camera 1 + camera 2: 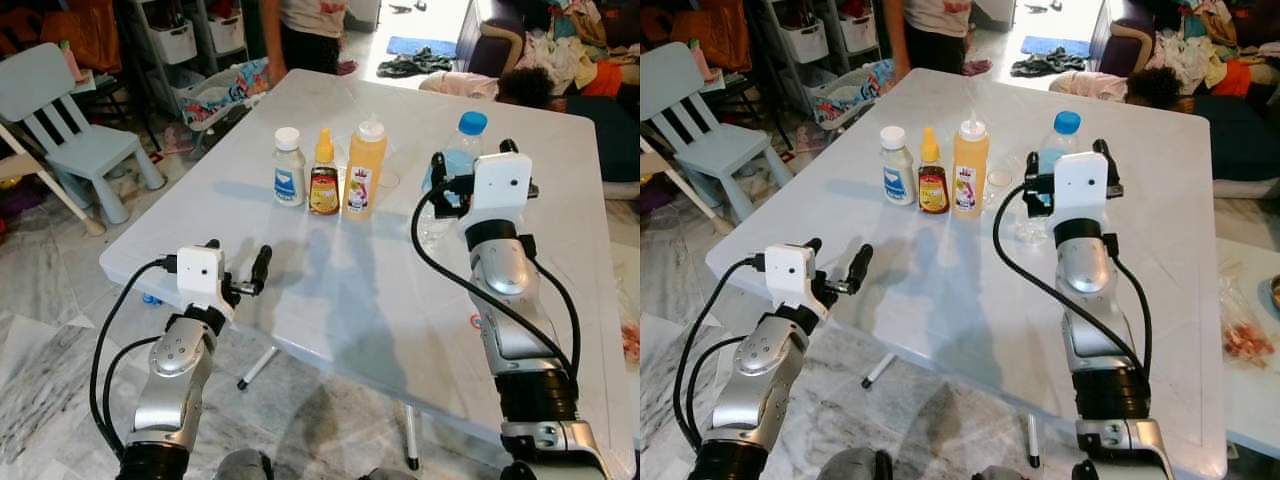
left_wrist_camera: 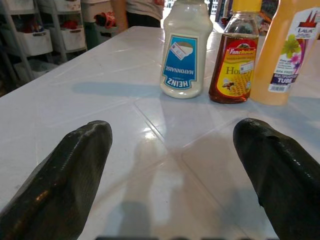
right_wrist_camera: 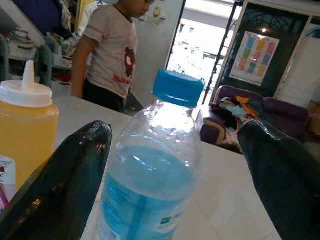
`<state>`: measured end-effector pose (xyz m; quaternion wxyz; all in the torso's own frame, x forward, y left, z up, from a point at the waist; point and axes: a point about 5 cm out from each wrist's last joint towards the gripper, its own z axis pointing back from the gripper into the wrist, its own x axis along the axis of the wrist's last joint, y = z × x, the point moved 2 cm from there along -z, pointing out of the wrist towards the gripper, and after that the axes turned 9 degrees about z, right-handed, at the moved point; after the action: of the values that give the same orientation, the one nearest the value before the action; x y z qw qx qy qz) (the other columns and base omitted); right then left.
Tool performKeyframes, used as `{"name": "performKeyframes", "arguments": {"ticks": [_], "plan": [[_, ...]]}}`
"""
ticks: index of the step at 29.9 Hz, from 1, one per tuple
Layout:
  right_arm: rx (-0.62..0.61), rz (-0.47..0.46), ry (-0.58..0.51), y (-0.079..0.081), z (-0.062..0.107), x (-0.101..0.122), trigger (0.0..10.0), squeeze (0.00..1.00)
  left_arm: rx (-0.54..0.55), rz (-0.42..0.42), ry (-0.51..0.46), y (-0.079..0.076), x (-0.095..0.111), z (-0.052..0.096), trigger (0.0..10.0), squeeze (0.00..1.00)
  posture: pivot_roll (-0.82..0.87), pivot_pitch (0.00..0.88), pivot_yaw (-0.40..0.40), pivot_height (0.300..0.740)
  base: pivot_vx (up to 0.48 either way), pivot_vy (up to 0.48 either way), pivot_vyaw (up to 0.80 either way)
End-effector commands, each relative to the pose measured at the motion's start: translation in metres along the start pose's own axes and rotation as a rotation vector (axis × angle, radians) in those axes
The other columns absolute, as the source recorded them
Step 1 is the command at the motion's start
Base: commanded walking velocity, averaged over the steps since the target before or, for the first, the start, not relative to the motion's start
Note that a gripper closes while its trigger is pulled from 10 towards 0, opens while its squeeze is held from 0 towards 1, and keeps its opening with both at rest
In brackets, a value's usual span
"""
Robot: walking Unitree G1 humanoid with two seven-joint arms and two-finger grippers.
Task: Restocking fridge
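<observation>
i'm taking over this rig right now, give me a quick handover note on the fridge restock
Right gripper: open, fingers on either side of the water bottle, not closed on it.
Left gripper: open, low over the near edge of the white table, aimed at the mayonnaise bottle.
On the table in a row: mayonnaise, honey bottle, orange squeeze bottle; water bottle to their right.
Done: nothing lifted.
Left: grasp the water bottle, then carry all four items to the fridge. A person stands at the far side.
</observation>
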<state>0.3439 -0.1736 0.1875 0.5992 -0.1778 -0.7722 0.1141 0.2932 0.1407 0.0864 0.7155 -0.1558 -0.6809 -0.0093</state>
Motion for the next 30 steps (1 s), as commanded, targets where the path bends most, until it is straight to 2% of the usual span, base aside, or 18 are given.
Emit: {"name": "performKeyframes", "arguments": {"ticks": [1,9,17,24,30], "plan": [[-0.018,0.006,-0.018,-0.004,-0.005,0.004,10.0,0.00,-0.009,-0.023,-0.007,0.000,0.004,-0.001,10.0,0.00,-0.01,0.000,0.010,0.740,0.000,0.000,0.00],[-0.059,0.017,-0.030,-0.020,-0.022,0.010,10.0,0.00,-0.015,-0.036,0.005,-0.001,0.002,0.001,10.0,0.00,0.00,0.000,0.014,0.740,0.000,0.000,0.00],[-0.073,0.004,-0.026,-0.026,-0.035,0.013,10.0,0.00,-0.029,-0.047,0.021,-0.004,0.000,0.003,10.0,0.00,0.01,0.000,0.020,0.740,0.000,0.000,0.00],[-0.069,-0.036,-0.014,-0.028,-0.049,0.016,10.0,0.00,-0.033,-0.058,0.035,-0.002,0.001,0.006,10.0,0.00,0.02,0.000,0.028,0.740,0.000,0.000,0.00],[-0.032,-0.050,-0.018,-0.022,-0.059,0.022,10.0,0.00,-0.033,-0.062,0.042,-0.001,0.000,0.007,10.0,0.00,0.02,0.000,0.028,0.740,0.000,0.000,0.00]]}}
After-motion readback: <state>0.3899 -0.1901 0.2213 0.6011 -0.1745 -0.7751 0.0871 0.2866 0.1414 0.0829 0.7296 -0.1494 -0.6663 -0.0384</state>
